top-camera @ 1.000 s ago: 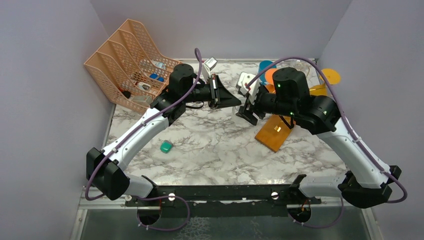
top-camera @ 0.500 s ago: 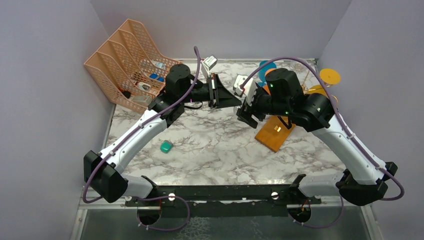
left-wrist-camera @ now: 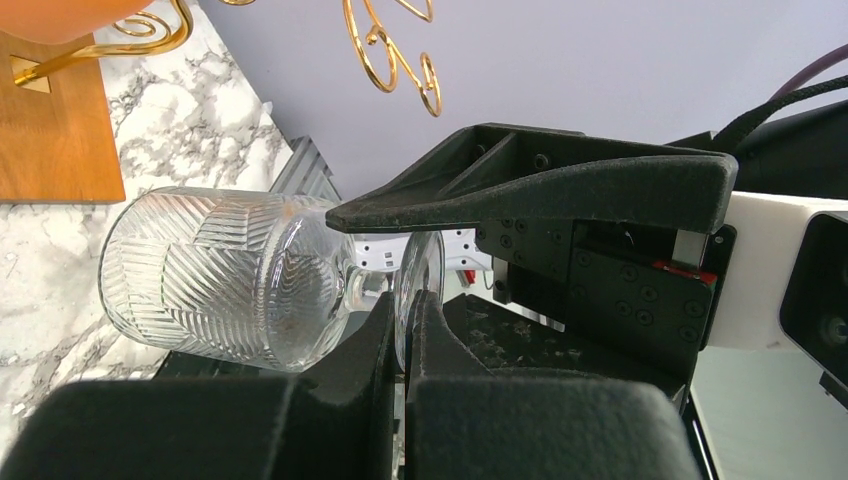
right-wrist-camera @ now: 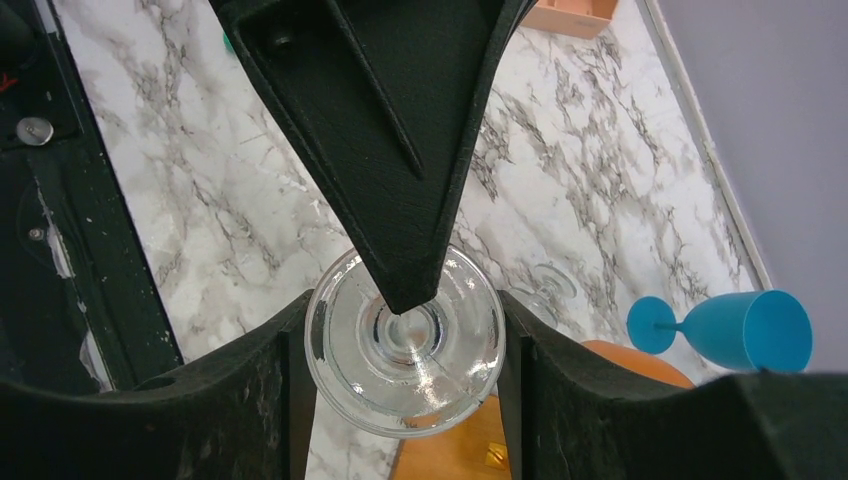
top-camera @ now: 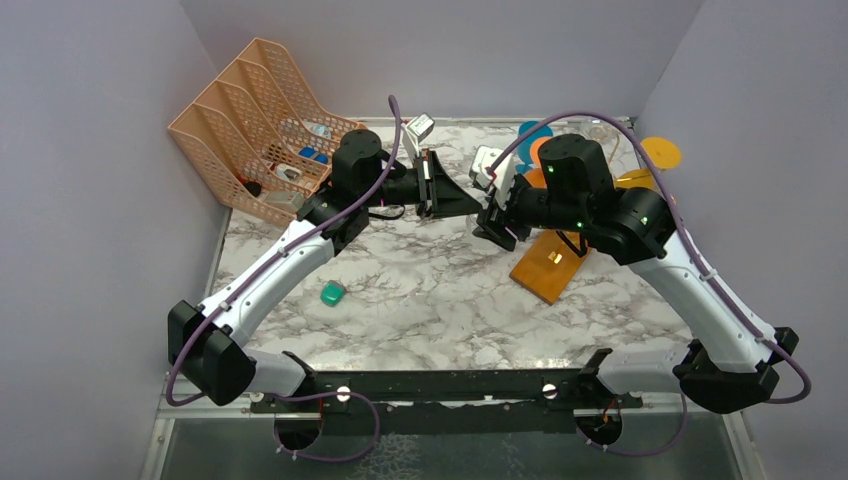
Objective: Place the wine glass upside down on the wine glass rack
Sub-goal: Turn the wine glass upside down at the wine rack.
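Left gripper [left-wrist-camera: 402, 322]: clenched on the foot of the wine glass [left-wrist-camera: 220, 280], pinching the thin disc at its edge. From where I stand, the glass hangs on its side in mid-air above the counter [top-camera: 430, 290], between the two arms, with the patterned bowl pointing away from the left gripper's fingertips.

Right gripper [right-wrist-camera: 405, 330]: presented to the glass end-on. Its fingers [right-wrist-camera: 270, 390] lie one on each side of the bowl, very close to it. I cannot tell whether they press on the glass or only bracket it.

Step in hand, as I judge it: hand-over of the glass from the left arm to the right.

The wine glass rack [top-camera: 548, 268] stands on the counter on the right arm's side, its wooden base partly under that arm. The glass is not yet on it.

Next move, requirements:
1. The right gripper must seat firmly on the bowl before the left lets go of the foot.
2. The left gripper should back straight off so it does not drag the foot sideways.
3. The right arm must then turn the glass mouth-down and bring it to a gold wire arm of the rack.

Note: a blue goblet [right-wrist-camera: 745, 330] stands upright near the rack; avoid it.
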Action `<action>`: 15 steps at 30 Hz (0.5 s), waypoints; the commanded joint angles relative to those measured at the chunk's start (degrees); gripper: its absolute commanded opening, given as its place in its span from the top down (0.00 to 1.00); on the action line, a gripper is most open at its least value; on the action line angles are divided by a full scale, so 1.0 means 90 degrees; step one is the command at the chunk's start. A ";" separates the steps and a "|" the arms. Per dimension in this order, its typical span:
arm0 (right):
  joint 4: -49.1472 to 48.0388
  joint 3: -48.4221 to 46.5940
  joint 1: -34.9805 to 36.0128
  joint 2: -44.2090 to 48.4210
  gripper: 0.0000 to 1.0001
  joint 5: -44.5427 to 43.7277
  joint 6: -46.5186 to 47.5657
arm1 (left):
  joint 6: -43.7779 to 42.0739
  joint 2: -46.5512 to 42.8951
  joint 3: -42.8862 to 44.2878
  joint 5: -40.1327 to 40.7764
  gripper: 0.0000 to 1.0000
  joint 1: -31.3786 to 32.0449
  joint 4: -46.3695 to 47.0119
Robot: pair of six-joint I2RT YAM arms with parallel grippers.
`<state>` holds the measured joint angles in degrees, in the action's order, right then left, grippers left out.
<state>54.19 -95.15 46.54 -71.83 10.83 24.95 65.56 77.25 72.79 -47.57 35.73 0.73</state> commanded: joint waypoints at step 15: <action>-0.0224 -0.0222 0.0014 -0.0029 0.52 0.0645 -0.0155 | -0.0020 -0.0004 0.0138 -0.0216 1.00 0.0014 0.0210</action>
<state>53.63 -95.64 46.44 -72.10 13.43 23.42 65.43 77.47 72.79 -48.40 35.75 0.30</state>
